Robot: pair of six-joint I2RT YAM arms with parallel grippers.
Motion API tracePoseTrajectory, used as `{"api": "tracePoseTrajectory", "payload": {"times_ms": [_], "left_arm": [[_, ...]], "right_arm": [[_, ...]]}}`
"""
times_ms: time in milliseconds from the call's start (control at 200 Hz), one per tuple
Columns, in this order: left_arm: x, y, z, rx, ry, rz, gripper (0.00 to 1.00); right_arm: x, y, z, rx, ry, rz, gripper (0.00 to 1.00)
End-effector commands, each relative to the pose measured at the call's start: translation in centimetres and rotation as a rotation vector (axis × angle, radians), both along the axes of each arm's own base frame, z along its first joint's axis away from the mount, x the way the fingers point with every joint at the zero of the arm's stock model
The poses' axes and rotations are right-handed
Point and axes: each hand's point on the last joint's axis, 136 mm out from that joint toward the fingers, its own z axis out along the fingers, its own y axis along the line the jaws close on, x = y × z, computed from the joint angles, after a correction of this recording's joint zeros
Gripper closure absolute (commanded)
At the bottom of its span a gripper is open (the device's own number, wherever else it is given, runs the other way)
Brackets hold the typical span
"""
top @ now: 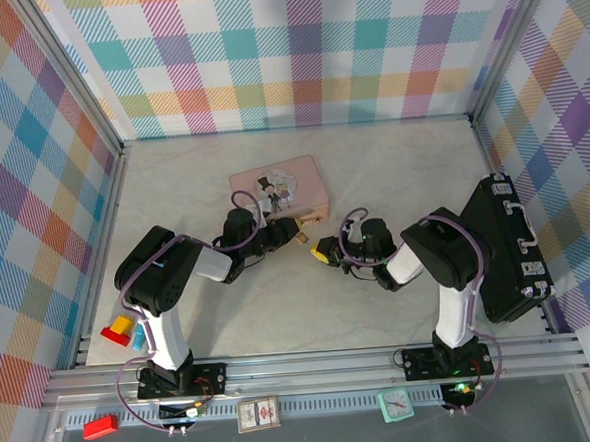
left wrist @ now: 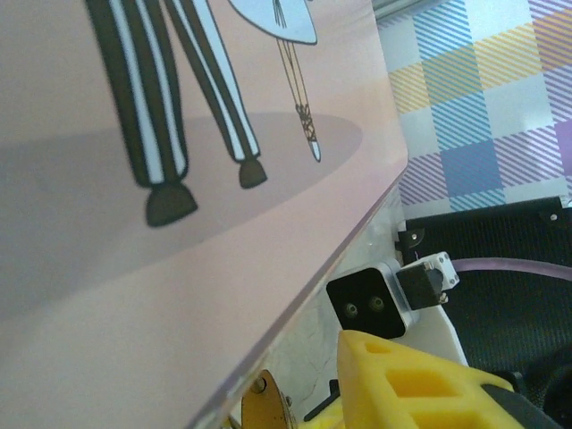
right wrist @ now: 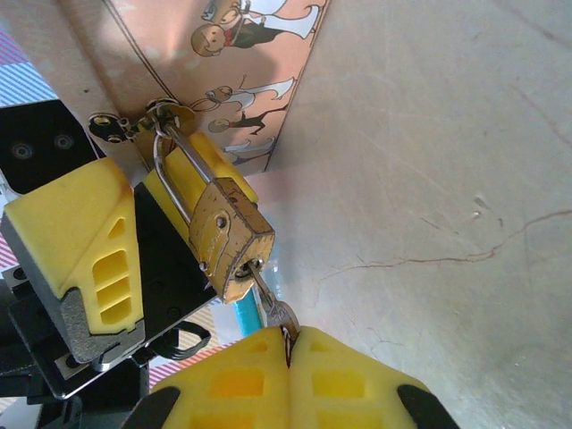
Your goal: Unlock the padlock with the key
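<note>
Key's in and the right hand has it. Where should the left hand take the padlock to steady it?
Likely the brass body of the padlock, clamped across its broad flat faces, coming from the left hand side, away from the key. The shackle is thin, rounded and threaded through the hasp of the pink tin; the key and right hand occupy the bottom end.
</note>
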Motion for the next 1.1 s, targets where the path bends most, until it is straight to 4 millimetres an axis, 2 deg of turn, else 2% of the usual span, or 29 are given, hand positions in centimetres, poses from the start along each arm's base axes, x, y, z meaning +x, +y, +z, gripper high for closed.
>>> {"api": "tracePoseTrajectory", "payload": {"times_ms": [0, 100, 240, 480, 870, 1095], "left_arm": [[-0.7, 0.8, -3.6, 0.009, 0.188, 0.035, 0.61], [-0.7, 1.1, -4.0, 0.03, 0.204, 0.049, 0.54], [-0.9, 1.1, -4.3, 0.042, 0.215, 0.053, 0.51], [-1.3, 0.4, -4.4, 0.041, 0.228, 0.04, 0.49], [-1.8, -0.7, -4.6, 0.047, 0.236, 0.009, 0.57], [-2.1, -1.4, -4.5, 0.038, 0.234, -0.008, 0.67]], "right_arm": [[0.0, -0.2, 0.4, -0.045, -0.058, 0.011, 1.0], [-0.1, -0.4, 0.4, -0.064, -0.06, 0.01, 1.0], [-0.2, 0.0, 0.8, -0.058, -0.065, 0.022, 1.0], [-0.3, 1.0, 1.7, -0.047, -0.084, 0.041, 1.0], [0.1, 1.1, 2.9, -0.051, -0.112, 0.032, 1.0], [0.4, 1.2, 3.2, -0.049, -0.113, 0.025, 1.0]]}}
